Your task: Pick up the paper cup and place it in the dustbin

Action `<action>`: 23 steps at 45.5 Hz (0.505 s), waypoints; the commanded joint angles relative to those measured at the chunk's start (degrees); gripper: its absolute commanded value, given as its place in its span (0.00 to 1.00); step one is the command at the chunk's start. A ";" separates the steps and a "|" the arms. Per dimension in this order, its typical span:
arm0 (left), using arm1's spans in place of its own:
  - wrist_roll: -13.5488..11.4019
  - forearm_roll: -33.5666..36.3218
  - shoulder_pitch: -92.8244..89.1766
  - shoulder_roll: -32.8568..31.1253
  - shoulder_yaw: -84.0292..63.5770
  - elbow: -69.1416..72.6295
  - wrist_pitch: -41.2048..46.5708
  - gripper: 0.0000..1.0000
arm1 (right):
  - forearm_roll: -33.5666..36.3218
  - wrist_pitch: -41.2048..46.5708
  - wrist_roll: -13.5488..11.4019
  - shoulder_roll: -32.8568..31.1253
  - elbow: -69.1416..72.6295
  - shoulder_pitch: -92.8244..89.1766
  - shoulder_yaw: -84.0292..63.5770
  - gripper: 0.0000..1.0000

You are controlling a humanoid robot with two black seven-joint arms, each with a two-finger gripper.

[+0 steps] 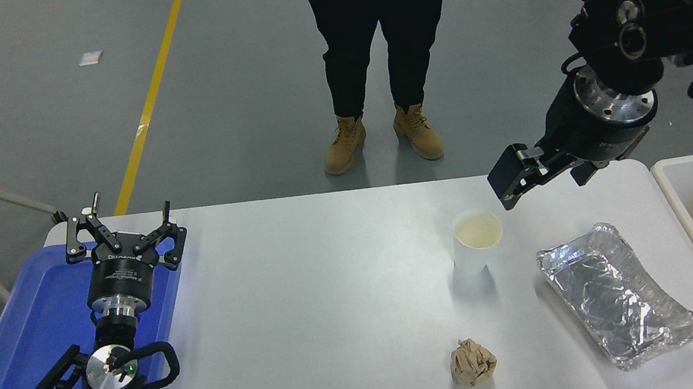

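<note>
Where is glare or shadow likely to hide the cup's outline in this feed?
Head view: sharp, evenly lit; the paper cup casts only a faint shadow toward the camera, its white wall low in contrast against the table; the only strong glare is on the foil tray.
</note>
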 commanded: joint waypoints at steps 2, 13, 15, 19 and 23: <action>0.00 -0.02 0.01 0.00 0.00 0.00 0.00 1.00 | -4.85 -1.40 -0.36 4.39 -12.89 -11.29 1.87 1.00; 0.00 -0.02 0.01 -0.09 0.09 0.00 0.00 1.00 | -11.00 -2.99 -0.36 5.27 -22.56 -21.48 3.19 1.00; 0.00 -0.02 0.01 -0.09 0.00 0.00 0.00 1.00 | -11.79 -3.34 -0.36 5.71 -24.40 -23.59 3.54 1.00; 0.00 -0.02 0.01 -0.09 0.00 0.00 0.00 1.00 | -11.88 -3.52 -0.36 6.32 -27.75 -26.76 4.59 1.00; 0.00 -0.02 0.01 -0.09 0.00 0.00 0.00 1.00 | -11.97 -3.95 -0.36 6.41 -29.77 -29.31 5.38 1.00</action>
